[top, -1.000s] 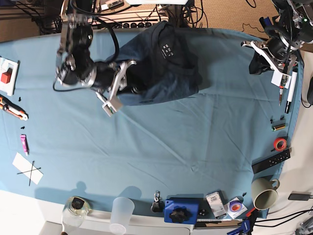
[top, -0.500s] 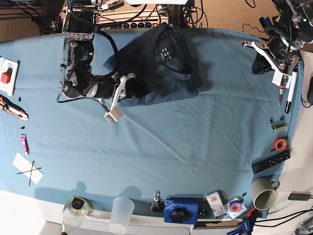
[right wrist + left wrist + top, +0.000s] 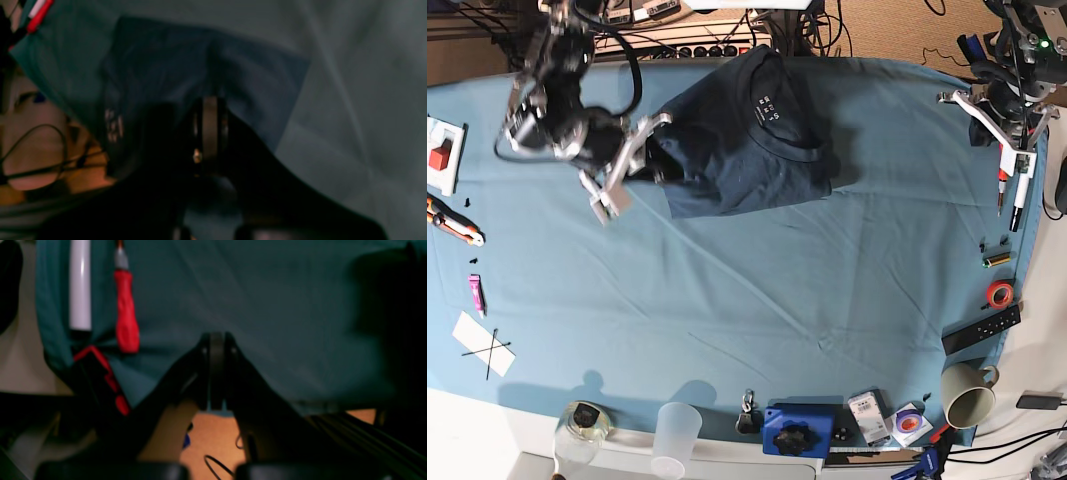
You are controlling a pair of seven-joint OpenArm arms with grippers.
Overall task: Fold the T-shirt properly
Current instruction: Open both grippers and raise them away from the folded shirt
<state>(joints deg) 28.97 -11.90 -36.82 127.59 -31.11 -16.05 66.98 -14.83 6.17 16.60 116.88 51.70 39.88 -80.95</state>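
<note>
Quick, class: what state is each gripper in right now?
Left gripper: closed, holding nothing, over the table cloth.
Right gripper: closed, holding nothing visible, above the T-shirt.

T-shirt [image 3: 747,140] neck label [image 3: 770,107] (white print) is unreadable.

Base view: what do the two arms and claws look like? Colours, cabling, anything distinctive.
Both arms are black, chunky motor housings with silver-grey metal brackets. The right arm carries a loose black cable looping along it and ends in a white-and-silver claw. The left claw has the same white, angular plates on a black body. In the wrist views the fingers look black and tapered. No markings are legible.
</note>
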